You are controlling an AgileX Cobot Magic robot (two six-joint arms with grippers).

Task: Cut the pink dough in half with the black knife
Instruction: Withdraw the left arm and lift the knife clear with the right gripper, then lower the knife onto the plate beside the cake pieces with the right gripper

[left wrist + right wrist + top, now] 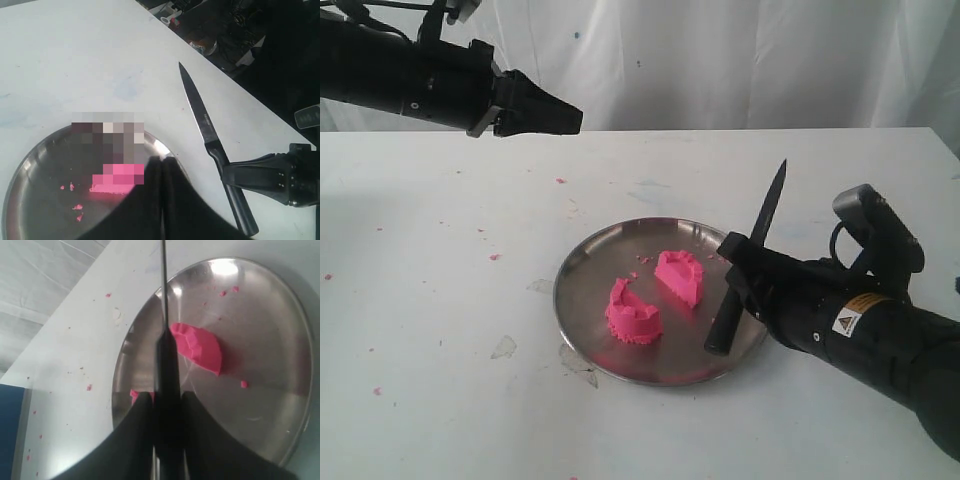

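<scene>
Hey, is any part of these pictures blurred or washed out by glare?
Left wrist view: a pixelated block hides part of the plate and the dough. Right wrist view: bright glare on the plate rim; the close knife looks soft. Exterior view: evenly lit, soft shadows.

A pixelated patch is obscuring the pink dough (120, 177); the steel plate (30, 165) is running off-frame at 7 o'clock.

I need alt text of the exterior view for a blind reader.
The right claw holds the black knife tilted, point up, beside a steel plate carrying the pink dough in two separate chunks. The left claw hangs shut above the white table.
</scene>
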